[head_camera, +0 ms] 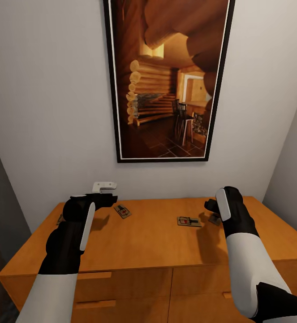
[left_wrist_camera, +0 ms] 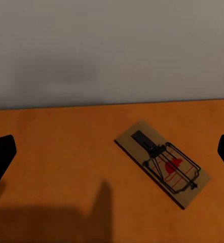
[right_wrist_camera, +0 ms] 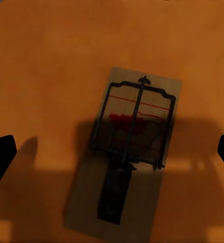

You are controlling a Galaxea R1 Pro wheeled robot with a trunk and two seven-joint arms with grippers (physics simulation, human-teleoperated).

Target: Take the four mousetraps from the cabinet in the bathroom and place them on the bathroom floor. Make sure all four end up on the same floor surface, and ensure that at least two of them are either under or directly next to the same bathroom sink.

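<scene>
Both tools hover with fingers spread wide over the cabinet (head_camera: 157,237) top: the left tool (head_camera: 104,200) near a mousetrap (head_camera: 122,211) by the back edge, the right tool (head_camera: 211,207) above another (right_wrist_camera: 129,152), whose red mark and spring wire the wrist views resolve.

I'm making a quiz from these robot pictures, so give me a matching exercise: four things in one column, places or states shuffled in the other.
Things:
1. framed cabin picture
2. small white-grey gadget
3. left gripper
4. mousetrap with the red mark

Places or states:
A. open, above the cabinet top
B. hanging on the wall
C. flat on the cabinet top, left of the right gripper
D. at the cabinet's back edge by the wall

Pairs: 1-B, 2-D, 3-A, 4-C
</scene>
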